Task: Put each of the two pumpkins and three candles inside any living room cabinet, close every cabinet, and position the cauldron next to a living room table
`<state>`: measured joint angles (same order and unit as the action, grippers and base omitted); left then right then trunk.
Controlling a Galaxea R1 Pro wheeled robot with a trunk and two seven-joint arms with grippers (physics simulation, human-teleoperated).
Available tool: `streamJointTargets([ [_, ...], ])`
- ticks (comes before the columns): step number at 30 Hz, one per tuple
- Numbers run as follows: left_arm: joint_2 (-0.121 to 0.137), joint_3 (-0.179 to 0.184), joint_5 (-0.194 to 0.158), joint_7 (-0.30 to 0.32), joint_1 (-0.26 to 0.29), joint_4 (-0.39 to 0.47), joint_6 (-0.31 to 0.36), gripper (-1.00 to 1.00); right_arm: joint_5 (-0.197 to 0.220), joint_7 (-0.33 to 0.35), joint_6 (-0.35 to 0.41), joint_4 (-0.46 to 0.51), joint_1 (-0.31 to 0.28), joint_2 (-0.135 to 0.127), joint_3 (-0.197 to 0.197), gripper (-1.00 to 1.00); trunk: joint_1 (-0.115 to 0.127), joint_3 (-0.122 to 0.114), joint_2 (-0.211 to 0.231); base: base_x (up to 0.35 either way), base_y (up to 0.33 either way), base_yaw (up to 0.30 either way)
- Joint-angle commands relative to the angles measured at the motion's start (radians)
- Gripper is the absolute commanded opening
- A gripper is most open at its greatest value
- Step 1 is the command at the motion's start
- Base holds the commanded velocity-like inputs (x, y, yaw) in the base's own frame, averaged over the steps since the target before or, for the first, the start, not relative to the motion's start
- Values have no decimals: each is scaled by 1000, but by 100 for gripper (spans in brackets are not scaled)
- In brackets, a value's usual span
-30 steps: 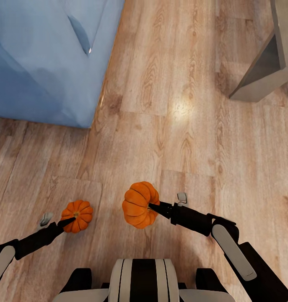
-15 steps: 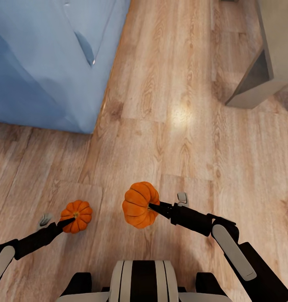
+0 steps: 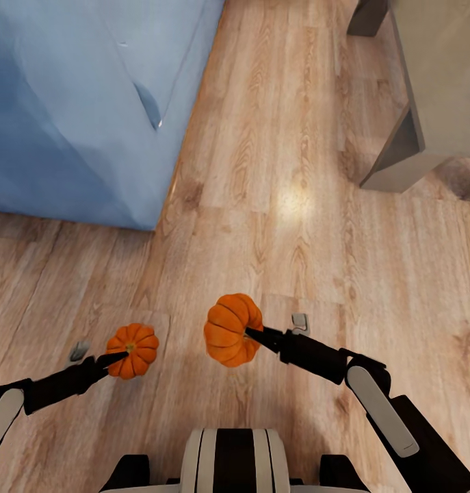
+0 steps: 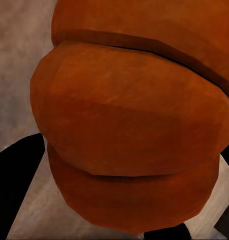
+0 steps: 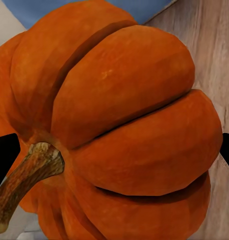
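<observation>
I carry one pumpkin in each hand above the wood floor. The smaller pumpkin (image 3: 133,349) is at the lower left, with my left gripper (image 3: 118,357) shut on it. In the left wrist view its orange ribs (image 4: 129,125) sit between dark fingers (image 4: 14,180). The larger pumpkin (image 3: 231,330) hangs at the centre with my right gripper (image 3: 254,335) shut on its stem side. The right wrist view shows this pumpkin (image 5: 129,130) close up with its brown stem (image 5: 24,175). The candles, cabinet and cauldron are out of view.
A blue sofa (image 3: 70,116) fills the upper left, its corner reaching toward the middle of the floor. A grey piece of furniture (image 3: 412,130) stands at the upper right. Light wood floor (image 3: 289,205) runs between them.
The whole picture has shifted, so the camera moved: the sofa and the grey furniture sit further in and lower. Both arms keep their pumpkins in the same hold.
</observation>
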<state>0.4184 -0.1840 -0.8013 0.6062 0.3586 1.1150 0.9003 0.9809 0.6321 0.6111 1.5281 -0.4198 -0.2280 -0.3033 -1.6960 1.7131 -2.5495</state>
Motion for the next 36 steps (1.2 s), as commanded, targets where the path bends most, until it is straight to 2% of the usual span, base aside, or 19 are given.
streamJointTargets([
  [1,0,-1,4,1,0,5,14,-100,10,-10,7,0,0,-1,-1,-100,1,-4,0,0,0,0],
  [6,4,-10,0,2,0,17,79,-100,11,-30,7,-1,0,-1,0,-100,3,-23,1,0,0,0],
  [12,18,-20,-4,4,0,19,96,-100,12,-33,8,-1,0,-1,1,-100,5,-46,3,0,0,0],
  [13,28,-21,-9,4,0,21,96,-100,12,-34,8,-1,0,-1,2,-100,6,-50,3,0,0,0],
  [14,39,-20,-21,4,0,23,97,-100,12,-34,9,-2,0,-2,2,-100,6,-54,3,0,0,0],
  [15,78,-20,-101,3,0,25,97,-100,12,-35,9,-8,0,-3,5,-100,7,-58,3,0,0,0],
  [17,108,-19,-131,3,0,24,98,-100,22,-35,9,-25,0,-2,5,-100,8,-65,4,0,0,0],
  [19,115,-18,-138,3,0,24,98,-100,25,-35,9,-32,0,-2,6,-100,9,-73,4,-5,0,0],
  [29,117,-6,-141,3,0,26,98,-100,27,-37,9,-37,0,-4,6,-100,13,-112,7,-242,0,0],
  [36,115,-4,-141,4,0,26,98,-100,27,-37,9,-37,0,-4,6,-100,16,-139,8,-47,0,0],
])
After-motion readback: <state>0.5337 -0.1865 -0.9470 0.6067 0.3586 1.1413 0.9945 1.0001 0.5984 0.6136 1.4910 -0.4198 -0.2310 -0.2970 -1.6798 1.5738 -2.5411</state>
